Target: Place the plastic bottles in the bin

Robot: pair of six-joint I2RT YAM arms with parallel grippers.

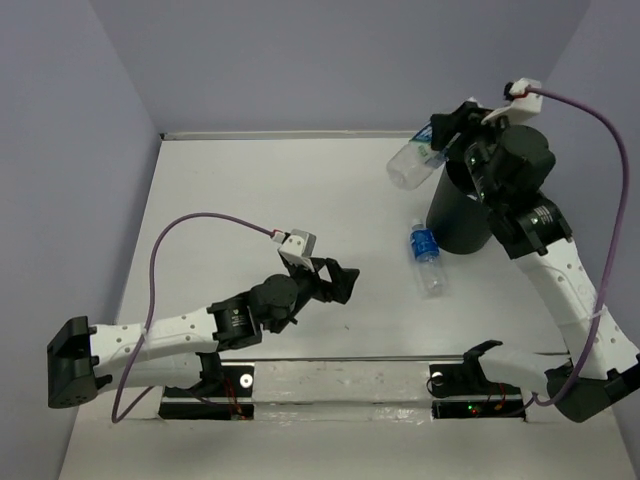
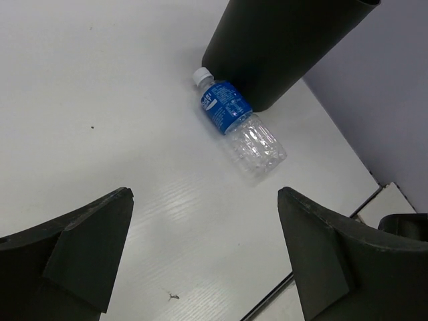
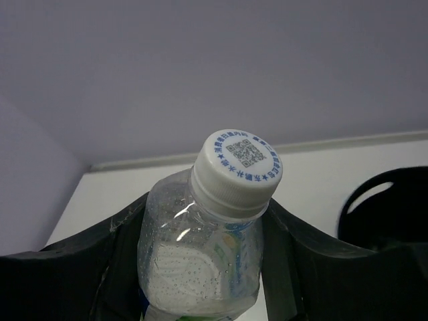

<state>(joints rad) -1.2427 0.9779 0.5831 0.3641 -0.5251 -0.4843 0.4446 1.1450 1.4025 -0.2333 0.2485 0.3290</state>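
Note:
My right gripper [image 1: 436, 140] is shut on a clear bottle [image 1: 408, 166] with a white cap. It holds the bottle in the air at the far left side of the black bin [image 1: 457, 217]. In the right wrist view the bottle [image 3: 210, 254] sits squeezed between the fingers [image 3: 301, 261], cap up. A second clear bottle [image 1: 427, 258] with a blue label and white cap lies on the table against the bin's near left foot. The left wrist view shows that bottle [image 2: 238, 124] and the bin [image 2: 281, 47] ahead. My left gripper [image 1: 343, 281] is open and empty, well above the table.
The white table [image 1: 270, 190] is walled in by pale purple panels at the back and both sides. A metal strip [image 1: 340, 385] with the arm bases runs along the near edge. The right arm's purple cable [image 1: 620, 190] loops beside the bin.

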